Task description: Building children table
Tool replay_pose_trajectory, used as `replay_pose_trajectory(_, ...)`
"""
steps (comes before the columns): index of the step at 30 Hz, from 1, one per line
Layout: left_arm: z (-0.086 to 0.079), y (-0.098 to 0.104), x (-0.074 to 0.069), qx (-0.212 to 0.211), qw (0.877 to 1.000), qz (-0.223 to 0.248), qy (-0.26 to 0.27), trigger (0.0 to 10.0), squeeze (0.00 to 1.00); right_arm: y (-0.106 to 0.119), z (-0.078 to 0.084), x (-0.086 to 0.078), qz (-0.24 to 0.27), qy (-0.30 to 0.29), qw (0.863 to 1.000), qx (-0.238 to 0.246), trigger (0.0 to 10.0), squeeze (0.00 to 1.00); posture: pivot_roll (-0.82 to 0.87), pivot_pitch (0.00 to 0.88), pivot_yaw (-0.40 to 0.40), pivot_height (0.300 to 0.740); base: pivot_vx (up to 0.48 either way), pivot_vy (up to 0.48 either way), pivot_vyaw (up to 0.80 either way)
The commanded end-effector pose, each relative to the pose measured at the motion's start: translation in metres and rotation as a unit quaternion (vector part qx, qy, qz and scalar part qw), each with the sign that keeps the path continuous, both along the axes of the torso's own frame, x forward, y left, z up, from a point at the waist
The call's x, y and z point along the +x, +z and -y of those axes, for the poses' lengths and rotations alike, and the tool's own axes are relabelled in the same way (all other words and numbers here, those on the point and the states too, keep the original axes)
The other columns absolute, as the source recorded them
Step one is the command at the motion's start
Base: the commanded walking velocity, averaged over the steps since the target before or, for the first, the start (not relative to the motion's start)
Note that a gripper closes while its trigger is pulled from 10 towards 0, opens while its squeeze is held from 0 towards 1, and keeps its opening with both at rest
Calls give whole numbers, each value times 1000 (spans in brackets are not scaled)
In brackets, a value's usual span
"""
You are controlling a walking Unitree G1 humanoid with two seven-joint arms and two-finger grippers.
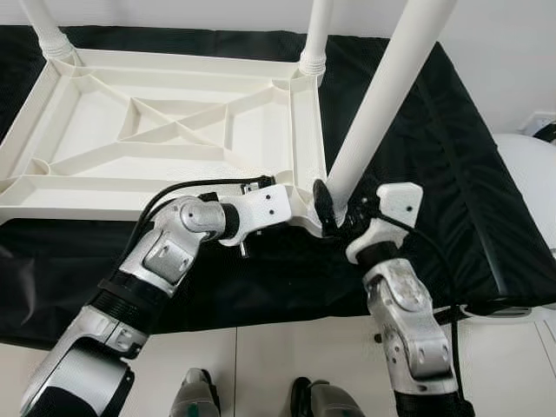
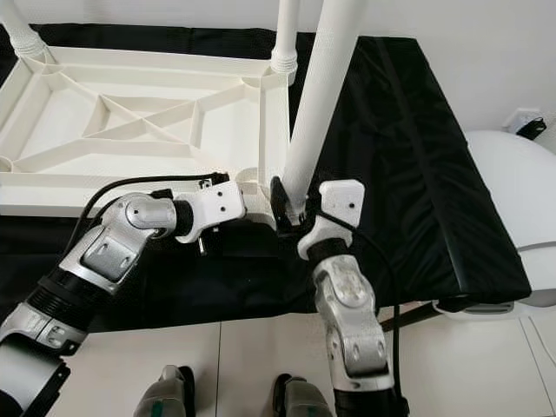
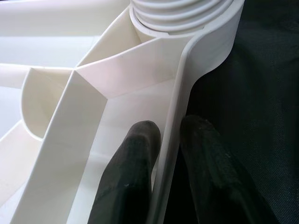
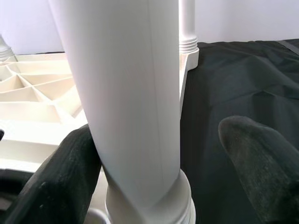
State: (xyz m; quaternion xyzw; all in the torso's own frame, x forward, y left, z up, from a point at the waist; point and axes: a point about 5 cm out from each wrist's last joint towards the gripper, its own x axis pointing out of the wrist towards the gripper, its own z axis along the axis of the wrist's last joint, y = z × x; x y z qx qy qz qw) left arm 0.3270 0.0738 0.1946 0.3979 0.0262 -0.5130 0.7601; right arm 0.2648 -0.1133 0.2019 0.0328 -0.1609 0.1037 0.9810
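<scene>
Three legs are up so far on the white tabletop, which lies upside down w/ its ribbed underside facing up on a black cloth over a low surface: one at the far left corner, one at the far right corner, and a third leg at the near right corner, the one being worked now. That third leg leans noticeably vs. the far ones, so I'd judge it not fully seated or screwed home yet. Right gripper sits at the base of that leg, fingers spread around it; in the right wrist view one finger touches the leg's side while the other stands apart w/ a gap, so it's a loose hold, not a firm pinch. Left gripper is pinching the tabletop's thin rim wall right by the threaded socket, one finger inside the rim, one outside on the cloth side, apparently steadying the top. Near left corner is at the frame edge and no leg rises there, so approx. one leg is left after this one, then flipping the table upright. Roughly past halfway, by my estimate. Robot's feet stand on pale floor just short of the cloth.
</scene>
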Motion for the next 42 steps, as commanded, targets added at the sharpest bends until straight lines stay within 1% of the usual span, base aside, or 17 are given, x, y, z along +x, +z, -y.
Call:
replay_pose_trajectory(1, 4, -6, -2, 13, 1000, 5, -11, 10000, 0, -3, 4, -6, 2, 1, 1000, -1, 10000, 0, 58, 223, -31, 740, 0, 0, 0)
replay_pose_trajectory(2, 4, -6, -2, 13, 1000, 5, -11, 10000, 0, -3, 4, -6, 2, 1, 1000, -1, 10000, 0, 58, 223, -31, 740, 0, 0, 0)
replay_pose_trajectory(3, 4, -4, -1, 10, 1000, 6, -8, 10000, 94, -7, 6, -10, -1, 3, 1000, -12, 10000, 0, 54, 223, -27, 740, 0, 0, 0)
replay_pose_trajectory(5, 3, -3, 0, 8, 1000, 7, -6, 10000, 94, -11, 7, -13, -3, 6, 1000, -20, 10000, 0, 54, 223, -27, 740, 0, 0, 0)
replay_pose_trajectory(6, 3, -1, 1, 2, 1000, 6, -4, 10000, 1000, -14, 9, -16, -7, 6, 1000, -27, 10000, 0, 53, 220, -26, 740, 0, 0, 0)
replay_pose_trajectory(17, 1, 3, 3, -7, 1000, 6, 0, 10000, 1000, -24, 16, -23, -20, 1, 999, -47, 10000, 0, 53, 209, -26, 740, 0, 0, 0)
replay_pose_trajectory(26, -5, 18, 2, -12, 1000, 28, -2, 10000, 1000, -44, 24, -31, -45, 13, 997, -65, 10000, 0, 49, 197, -17, 740, 0, 0, 0)
replay_pose_trajectory(27, -6, 20, 1, -15, 999, 28, -5, 10000, 957, -46, 25, -31, -46, 14, 997, -67, 10000, 0, 49, 197, -17, 740, 0, 0, 0)
replay_pose_trajectory(28, -6, 20, 1, -15, 999, 28, -5, 10000, 957, -46, 25, -31, -46, 14, 997, -67, 10000, 0, 49, 197, -17, 740, 0, 0, 0)
replay_pose_trajectory(29, -7, 22, -1, -19, 999, 27, -7, 10000, 16, -47, 26, -32, -47, 14, 997, -67, 10000, 0, 49, 196, -14, 740, 0, 0, 0)
replay_pose_trajectory(32, -8, 26, -4, -27, 999, 28, -10, 10000, 0, -49, 28, -34, -49, 16, 996, -67, 10000, 0, 46, 199, -8, 740, 0, 0, 0)
replay_pose_trajectory(34, -10, 34, -12, -47, 998, 27, -18, 10000, 0, -50, 31, -39, -49, 35, 996, -61, 10000, 0, 40, 205, 1, 740, 0, 0, 0)
replay_pose_trajectory(38, -10, 38, -16, -64, 997, 28, -18, 10000, 0, -48, 31, -42, -44, 57, 995, -66, 10000, 0, 32, 208, 8, 740, 0, 0, 0)
replay_pose_trajectory(39, -10, 40, -18, -77, 996, 33, -13, 10000, 0, -47, 29, -43, -40, 71, 994, -75, 10000, 0, 24, 210, 13, 740, 0, 0, 0)
replay_pose_trajectory(40, -9, 40, -20, -95, 995, 28, -5, 10000, 0, -45, 28, -44, -37, 80, 993, -72, 10000, 0, 22, 209, 15, 740, 0, 0, 0)
replay_pose_trajectory(41, -9, 40, -20, -95, 995, 28, -5, 10000, 0, -45, 28, -44, -37, 80, 993, -72, 10000, 0, 22, 209, 15, 740, 0, 0, 0)
replay_pose_trajectory(42, -9, 39, -24, -109, 994, 28, 5, 10000, 0, -42, 26, -45, -31, 93, 992, -77, 10000, 0, 22, 211, 15, 740, 0, 0, 0)
